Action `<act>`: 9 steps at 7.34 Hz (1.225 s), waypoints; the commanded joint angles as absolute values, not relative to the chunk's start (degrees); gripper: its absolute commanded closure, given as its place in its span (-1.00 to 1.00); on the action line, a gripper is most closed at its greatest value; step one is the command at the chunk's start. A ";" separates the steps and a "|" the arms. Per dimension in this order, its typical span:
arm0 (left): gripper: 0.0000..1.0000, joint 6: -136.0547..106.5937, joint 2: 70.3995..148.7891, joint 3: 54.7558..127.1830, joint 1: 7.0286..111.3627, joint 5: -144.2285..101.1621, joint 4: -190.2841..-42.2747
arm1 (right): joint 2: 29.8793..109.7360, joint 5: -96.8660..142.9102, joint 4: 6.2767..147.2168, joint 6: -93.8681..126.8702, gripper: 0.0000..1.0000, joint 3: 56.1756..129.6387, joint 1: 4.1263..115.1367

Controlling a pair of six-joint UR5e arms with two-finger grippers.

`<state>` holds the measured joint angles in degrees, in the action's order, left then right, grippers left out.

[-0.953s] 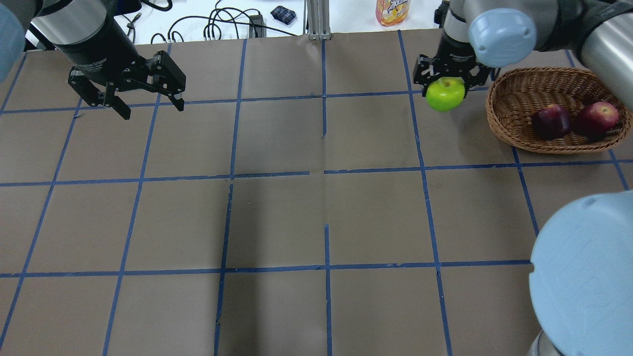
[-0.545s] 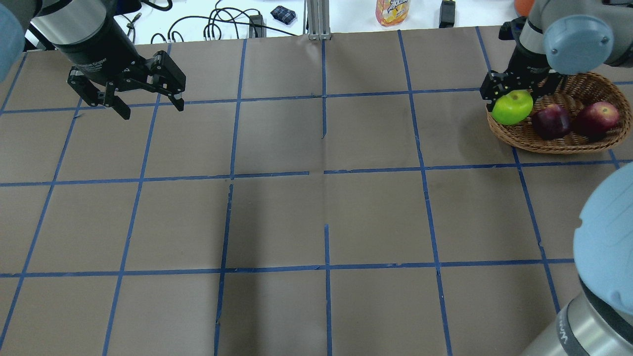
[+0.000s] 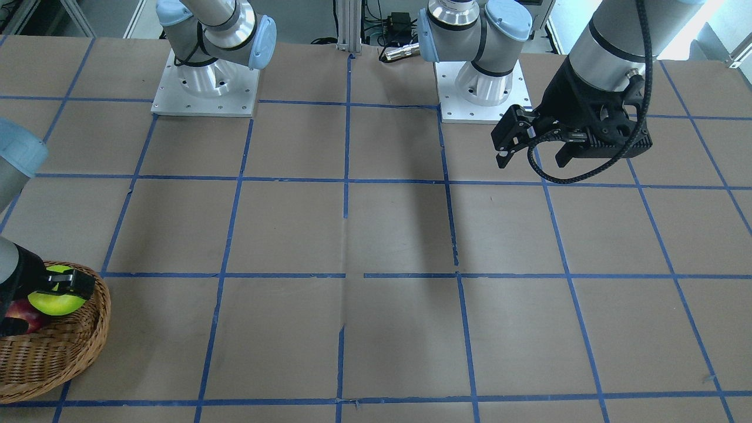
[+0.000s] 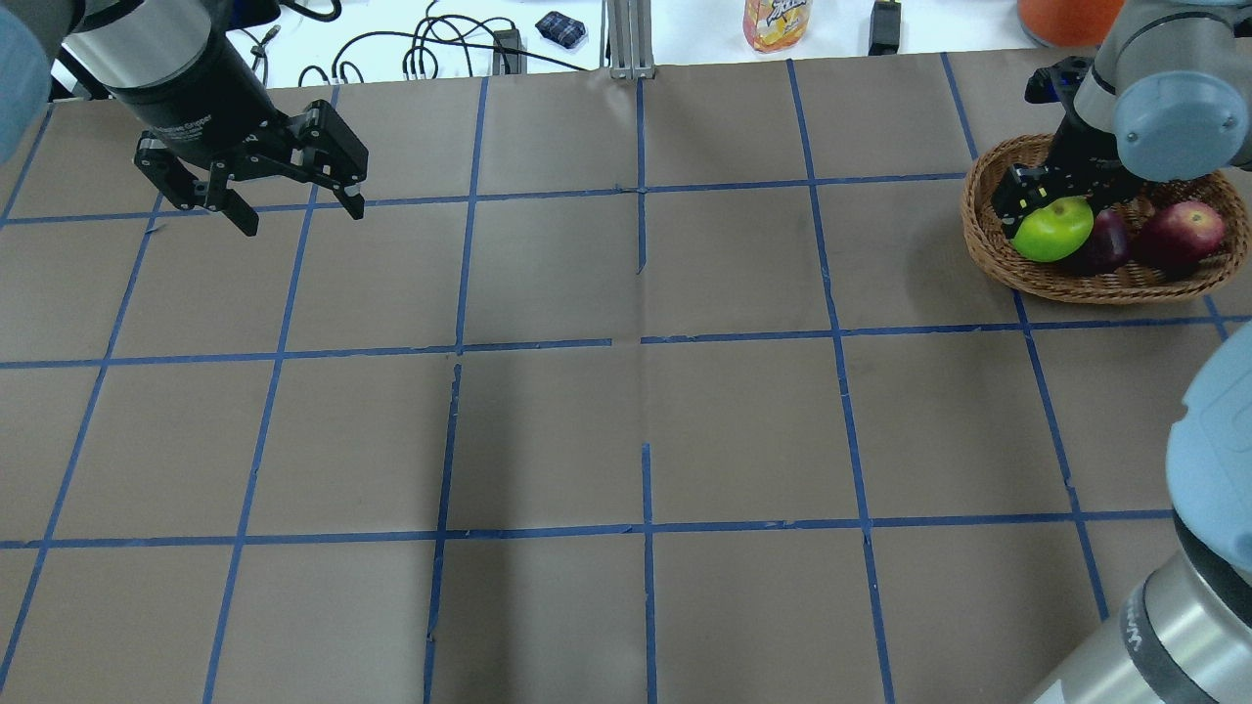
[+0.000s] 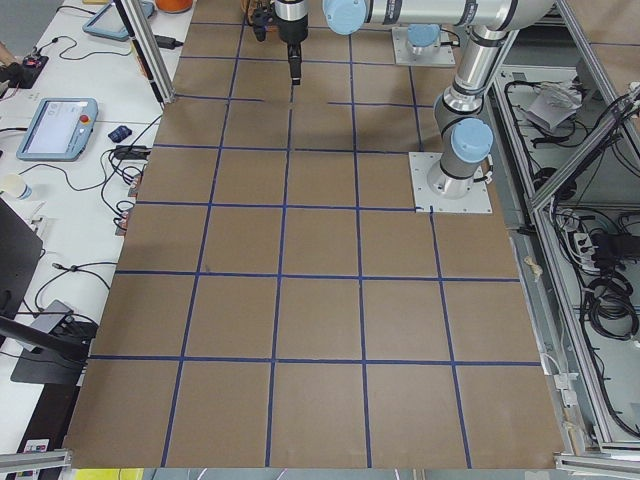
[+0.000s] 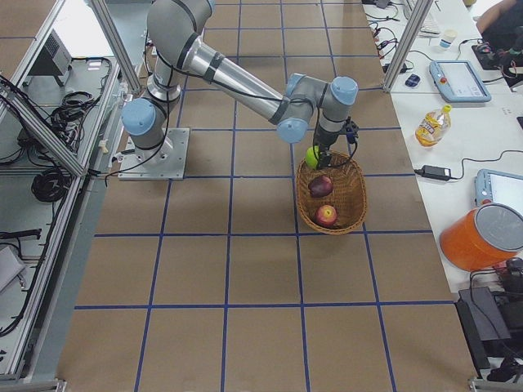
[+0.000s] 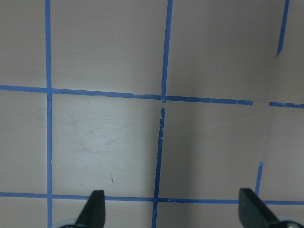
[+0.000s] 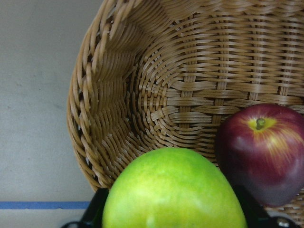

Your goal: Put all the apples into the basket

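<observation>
Green apple [image 4: 1053, 230] is clamped in the right gripper [image 4: 1051, 207], jaws closed on its sides, stem end up toward the wrist. The apple hangs inside the rim of the basket [image 4: 1095, 286], at the basket's end nearest the middle of the counter [image 4: 626, 391]. Cannot tell whether it touches the basket floor. In the right wrist view bare wicker lies below and ahead of the jaws.

Maroon apple [image 4: 1110, 244] lies in the basket just beside the jaws, close against the green apple, stem up. Red apple [image 4: 1181, 233] is also in the basket, beyond the maroon one on the side away from the jaws.

Left gripper [image 4: 298, 217] hangs over the counter at the opposite far corner, well apart from the basket. Its jaws are spread wide and hold nothing. Below them are only brown counter and blue tape lines [image 7: 161, 142].
</observation>
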<state>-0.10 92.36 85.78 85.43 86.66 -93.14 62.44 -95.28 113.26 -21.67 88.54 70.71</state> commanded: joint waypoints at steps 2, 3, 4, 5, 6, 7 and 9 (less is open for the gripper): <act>-1.00 -0.09 92.29 85.78 85.43 86.57 -93.16 | 59.95 -95.19 117.42 -21.88 0.91 88.42 70.66; -1.00 -0.09 92.29 85.78 85.43 86.66 -93.08 | 59.33 -95.27 117.51 -21.97 0.37 87.98 70.66; -1.00 0.09 92.20 85.78 85.43 86.66 -93.16 | 58.80 -95.19 117.42 -22.06 -0.20 87.89 70.66; -1.00 -0.09 92.28 85.78 85.43 86.66 -93.16 | 58.80 -95.19 117.42 -22.06 -0.78 88.06 70.66; -1.00 0.09 92.20 85.78 85.43 86.66 -93.16 | 58.89 -95.36 117.16 -22.06 -1.00 87.89 70.66; -1.00 -0.09 92.20 85.78 85.43 86.66 -93.16 | 59.15 -95.54 116.72 -21.97 -1.00 87.80 70.66; -1.00 -0.09 92.29 85.78 85.43 86.57 -93.16 | 63.08 -95.71 113.32 -21.97 -1.00 87.71 70.75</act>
